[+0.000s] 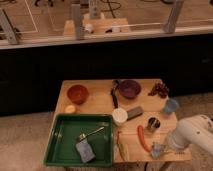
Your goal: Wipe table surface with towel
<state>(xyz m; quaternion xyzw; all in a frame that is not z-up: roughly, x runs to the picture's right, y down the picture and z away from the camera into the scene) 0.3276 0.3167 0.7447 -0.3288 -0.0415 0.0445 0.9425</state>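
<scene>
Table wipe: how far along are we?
Done: nothing that shows; no wiped stretch can be told apart on the table. In hand: the gripper is at the front right corner, right by a crumpled pale blue cloth, probably the towel; whether it holds it is unclear. Left: the rest of the wipe, likely working around the red pepper and metal can nearby.

Tool [159,149] at table [100,102] front-R corner; red obj [143,138], metal cup [153,123] crowd it.

Lab: glass partition [142,14], lined floor [31,16]; end effector [159,149] at table [100,102] edge.
</scene>
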